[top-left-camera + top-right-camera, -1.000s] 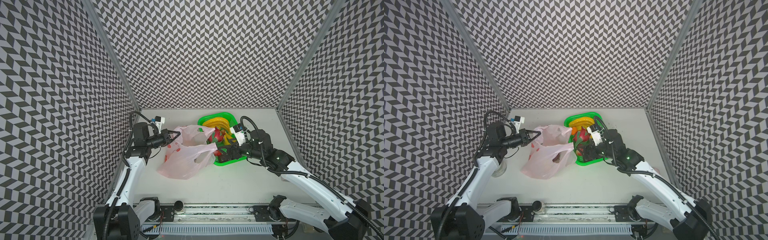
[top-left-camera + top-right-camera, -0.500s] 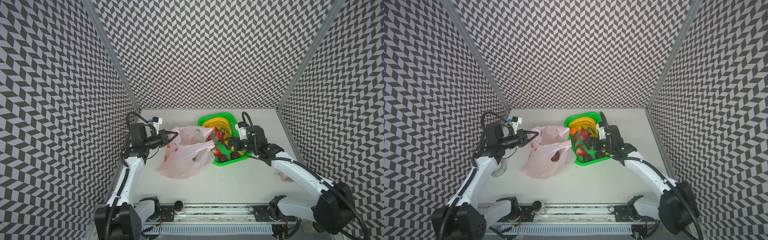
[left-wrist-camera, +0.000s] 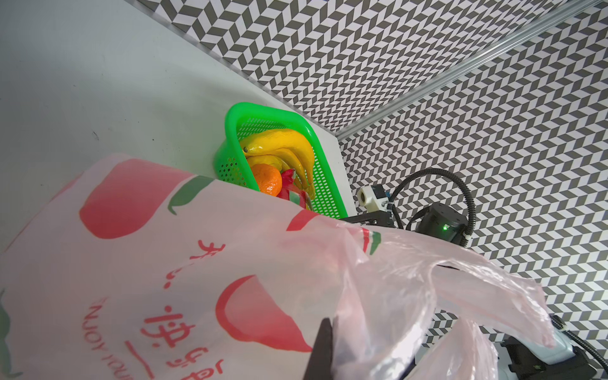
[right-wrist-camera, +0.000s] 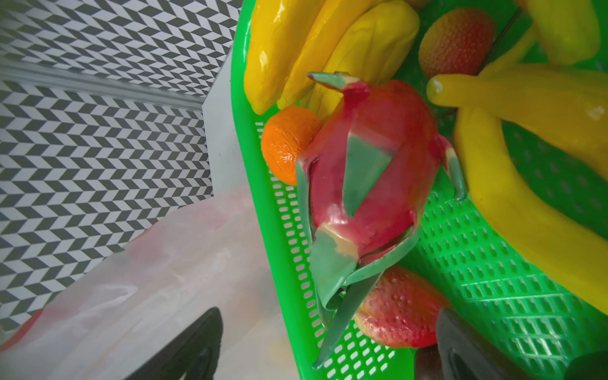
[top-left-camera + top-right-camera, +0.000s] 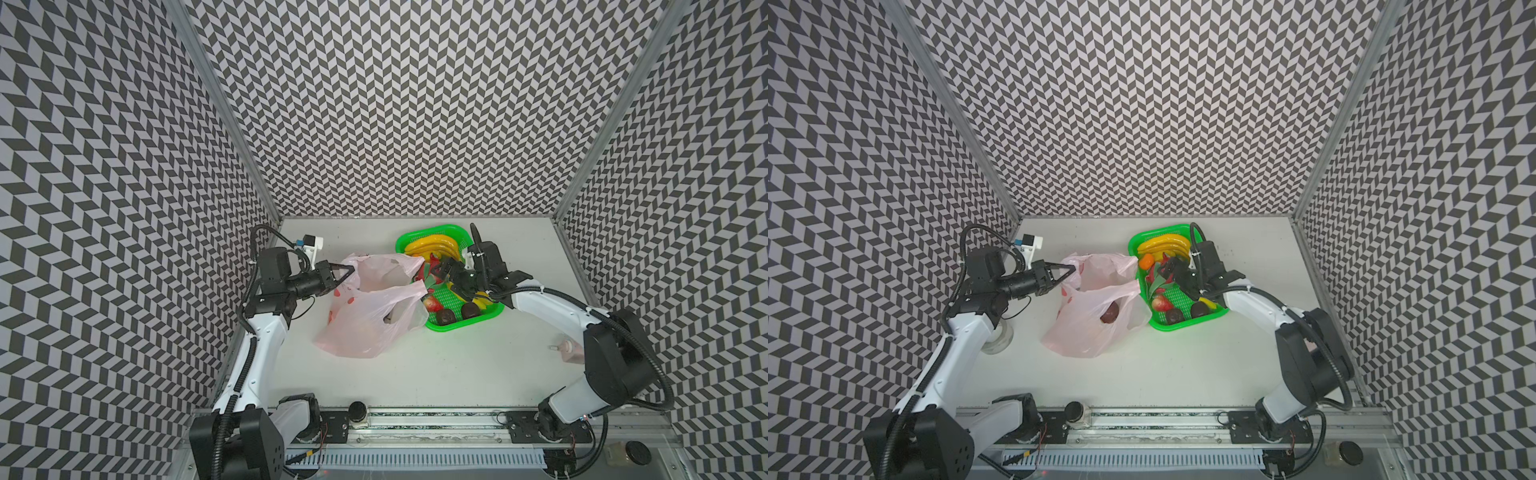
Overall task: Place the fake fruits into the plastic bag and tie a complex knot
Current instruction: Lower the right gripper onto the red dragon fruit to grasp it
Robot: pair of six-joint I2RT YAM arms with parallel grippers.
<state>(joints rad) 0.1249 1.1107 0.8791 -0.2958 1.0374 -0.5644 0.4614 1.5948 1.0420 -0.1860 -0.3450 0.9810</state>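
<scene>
Chevron-walled bench [image 5: 415, 382]: right claw [image 5: 451, 282], spread wide, hangs over the basket's [image 5: 461, 326] dragon fruit [image 4: 371, 158], lengthwise between its jaws. Left claw [image 5: 349, 272] pinches the bag [image 5: 365, 324].

On the white bench [image 5: 457, 374], left of centre, lies a thin pale-pink plastic shopping bag [image 5: 365, 320]. A green plastic mesh basket [image 5: 432, 229] stands just right of it, touching the bag's side. In the basket: yellow plastic bananas [image 5: 432, 246] at the rear; small orange plastic fruit [image 5: 1146, 261] and pink plastic dragon fruit [image 4: 371, 148] before them; two dark brown balls [image 5: 444, 318] at the front edge. One dark round fruit [image 5: 1109, 312] lies inside the bag.
</scene>
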